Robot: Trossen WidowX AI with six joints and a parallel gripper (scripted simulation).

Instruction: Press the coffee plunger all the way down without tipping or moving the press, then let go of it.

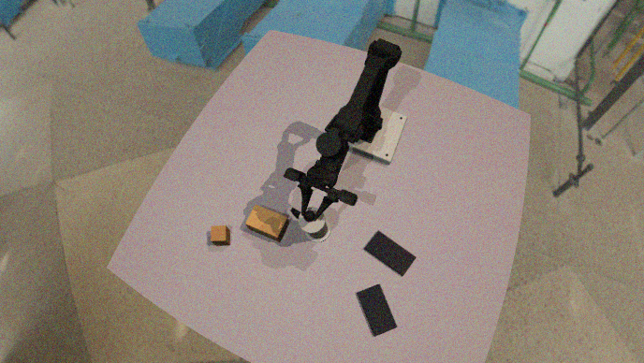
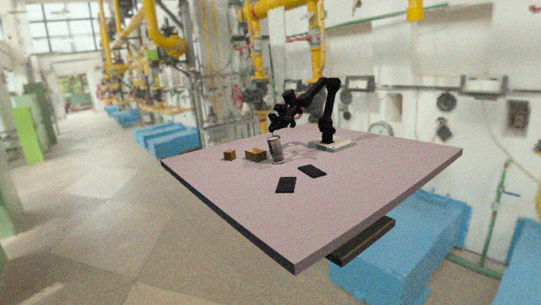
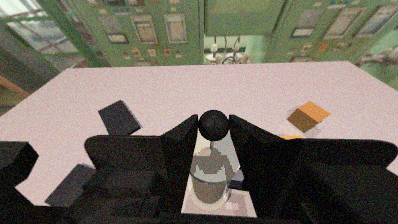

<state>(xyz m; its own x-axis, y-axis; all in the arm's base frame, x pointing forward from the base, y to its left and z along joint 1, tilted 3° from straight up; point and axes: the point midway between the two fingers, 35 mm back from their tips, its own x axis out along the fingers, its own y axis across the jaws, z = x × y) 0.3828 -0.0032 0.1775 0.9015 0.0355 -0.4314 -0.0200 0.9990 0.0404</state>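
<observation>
Above press [image 2: 276, 149] | press tilted, axis off vertical | fingers clamp knob [image 3: 214, 125]

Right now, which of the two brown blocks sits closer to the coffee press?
The larger brown block, right beside the coffee press; the small cube lies farther out.

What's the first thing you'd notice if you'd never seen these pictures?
The black gripper, shut on the round black knob of the coffee press, right in the middle of the pink table. Beside the press sit two orange-brown blocks, the smaller farther out. Two flat black slabs lie on its other side.
</observation>
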